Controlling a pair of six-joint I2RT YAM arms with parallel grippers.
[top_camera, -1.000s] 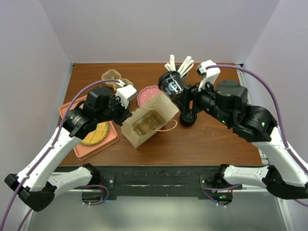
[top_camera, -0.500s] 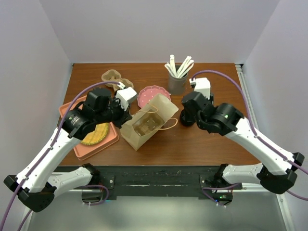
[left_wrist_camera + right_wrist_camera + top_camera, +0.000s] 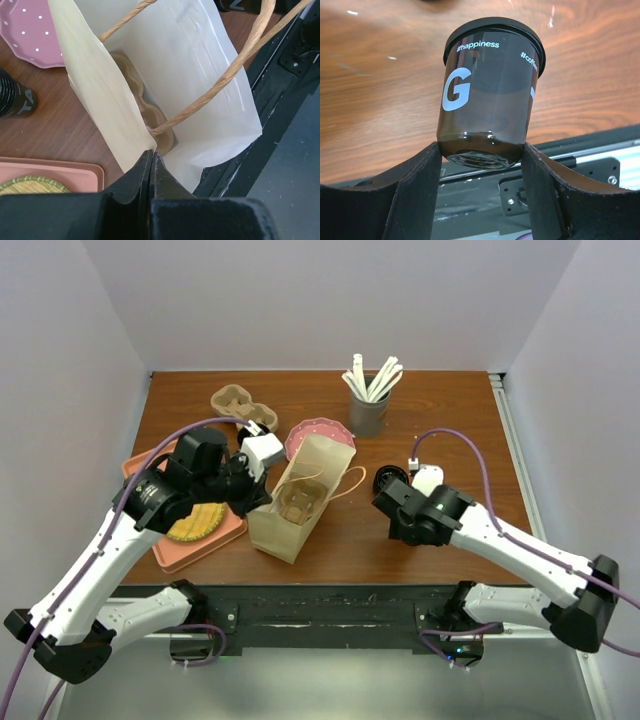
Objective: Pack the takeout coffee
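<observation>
The left pincer [image 3: 151, 156] is closed tight on the top edge of the paper bag [image 3: 200, 75]. The open mouth of the bag is directly in front of its fingertips, and a cardboard cup holder [image 3: 150, 117] sits deep inside. The right pincer [image 3: 481, 150] holds the black coffee cup [image 3: 490, 100] between its two fingers, tilted, with the lid pointing away from the pincer and the wooden table [image 3: 380, 75] beyond it; the bag stands to this pincer's left, apart from the cup.

Table [image 3: 450, 420]: paper bag [image 3: 330, 462], pink tray [image 3: 190, 552], dotted plate [image 3: 305, 432], straw cup [image 3: 367, 415].
</observation>
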